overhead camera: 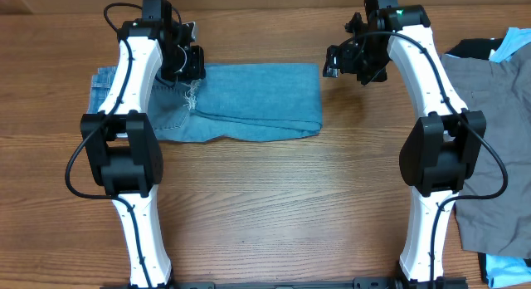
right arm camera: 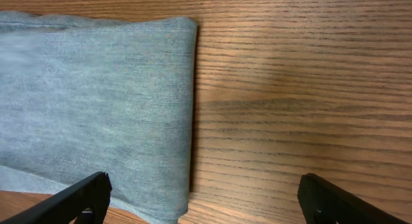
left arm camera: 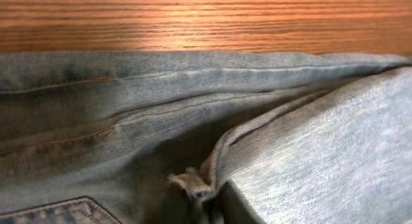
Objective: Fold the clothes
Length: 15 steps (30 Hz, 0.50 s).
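Observation:
The light-blue denim jeans (overhead camera: pixel 249 102) lie folded across the far half of the wooden table. Their waistband end is at the left, and a smooth fold edge (right arm camera: pixel 187 108) is at the right. My left gripper (overhead camera: pixel 191 73) is low over the jeans' middle, just starting to open over a frayed leg hem (left arm camera: pixel 192 183); its fingers show only as dark shapes at the bottom of the left wrist view. A stitched pocket corner (left arm camera: pixel 77 210) lies beside it. My right gripper (right arm camera: pixel 203 198) is open and empty, hovering above the table beside the fold edge; in the overhead view it (overhead camera: pixel 342 65) is next to the jeans' right end.
Grey trousers (overhead camera: pixel 494 123) lie spread at the table's right edge, partly under my right arm. A black garment (overhead camera: pixel 471 48) and a pale-blue one (overhead camera: pixel 516 41) lie behind them. More pale-blue cloth (overhead camera: pixel 506 268) shows at the front right corner.

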Tool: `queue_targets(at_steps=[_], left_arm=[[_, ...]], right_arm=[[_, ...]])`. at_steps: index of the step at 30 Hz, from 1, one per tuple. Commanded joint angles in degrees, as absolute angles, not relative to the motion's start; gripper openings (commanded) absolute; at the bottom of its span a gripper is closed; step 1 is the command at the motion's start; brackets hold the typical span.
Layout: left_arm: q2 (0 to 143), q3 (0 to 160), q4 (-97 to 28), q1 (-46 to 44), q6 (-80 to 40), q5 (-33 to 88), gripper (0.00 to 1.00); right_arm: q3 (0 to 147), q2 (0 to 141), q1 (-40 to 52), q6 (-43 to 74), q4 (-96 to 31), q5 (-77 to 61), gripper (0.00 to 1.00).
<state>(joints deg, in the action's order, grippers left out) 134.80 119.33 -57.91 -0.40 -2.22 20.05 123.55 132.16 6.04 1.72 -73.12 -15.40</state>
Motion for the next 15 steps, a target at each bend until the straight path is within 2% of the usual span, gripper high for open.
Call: queue_targets(at_steps=[1,2,4,7,10,12,13,15], left_arm=[[134.8,120.73,-58.26,-0.56,-1.26,17.34,0.58],[134.78,121.08,-58.54,-0.47,-1.28,16.97,0.73],[134.78,122.85,-60.36,-0.36,-1.28,16.97,0.82],[134.78,127.22,-64.86,-0.43,-1.39,18.09,0.79],[134.78,129.27,-68.9,-1.5,-1.45,21.19,0.63],[134.93,127.31,-70.06,-3.03,-1.45,23.29,0.4],[134.96,126.06,-69.8,-3.7,-1.48,23.4,0.31],[135.0,123.04,-69.12,-5.17,-1.48,23.4,0.24]], right_arm=[[124.44,129.23,5.87,1.56,-73.14,-15.05,0.97],[124.44,129.23,5.87,1.54,-73.17,-15.03,0.97],[124.44,129.23,5.87,1.54,-73.17,-15.03,0.97],[124.44,129.23,5.87,1.54,-73.17,-15.05,0.98],[123.79,129.23,5.87,1.58,-72.9,-15.14,1.0],[123.07,129.23,6.04,1.56,-72.73,-15.11,1.0],[123.02,129.23,6.04,1.58,-72.75,-15.11,0.99],[122.96,129.23,6.04,1.56,-72.79,-15.29,0.95]])
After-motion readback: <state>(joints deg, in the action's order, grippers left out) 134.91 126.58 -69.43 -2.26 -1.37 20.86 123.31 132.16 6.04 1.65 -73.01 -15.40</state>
